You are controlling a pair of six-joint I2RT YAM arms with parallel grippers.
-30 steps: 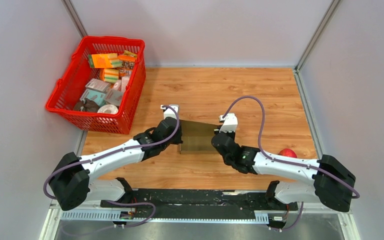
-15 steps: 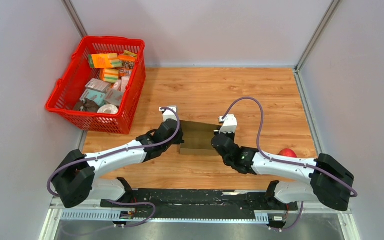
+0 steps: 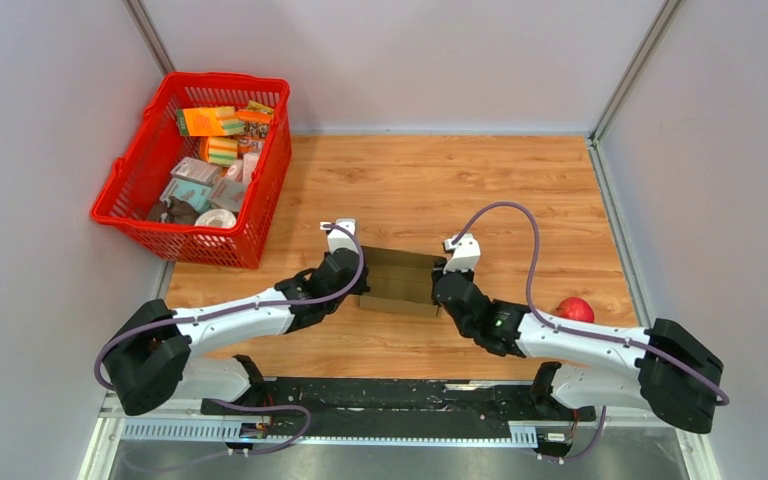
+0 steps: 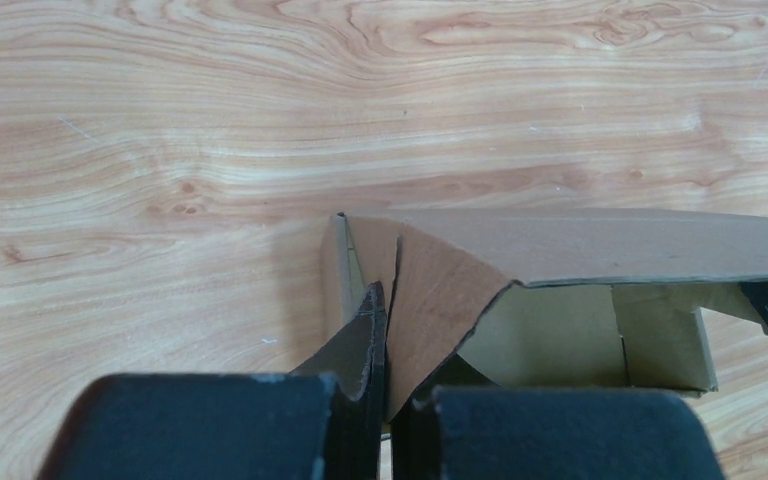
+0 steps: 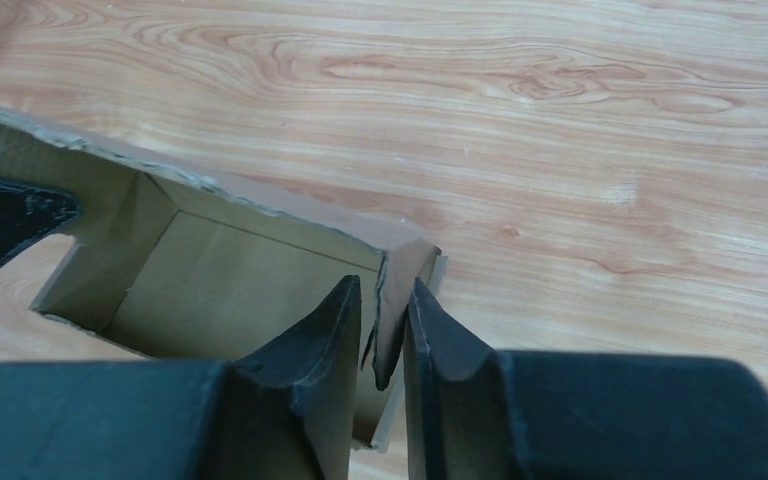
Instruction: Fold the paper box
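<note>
Two arms meet at the paper box (image 3: pixel 400 281), which lies on the wood-grain bench (image 3: pixel 520 190) about midway between the left and right edges and somewhat nearer the near edge than the far one. The box is plain brown cardboard, matte and thin-walled, half-formed into a shallow rectangular shell with its hollow inside showing in both wrist views.

Your left gripper (image 4: pixel 388 345) is pinched together on a curved, slanted flap at the box's left end. The flap passes between the black, wedge-shaped fingers (image 4: pixel 365 340), and almost no gap is left. Your right gripper (image 5: pixel 384 300) is opening around the right end wall at a corner. One pointed finger is inside the box and the other outside, with the ragged cardboard edge loose between them. The top edge of the long wall looks slightly rough and uneven in the right wrist view.

A red plastic lattice basket (image 3: pixel 135 190) sits at the far left corner, overhanging the left edge, and holds small packets and boxes in mixed colours. A smooth round red ball (image 3: pixel 575 308) rests near the right edge, beside the right arm.
</note>
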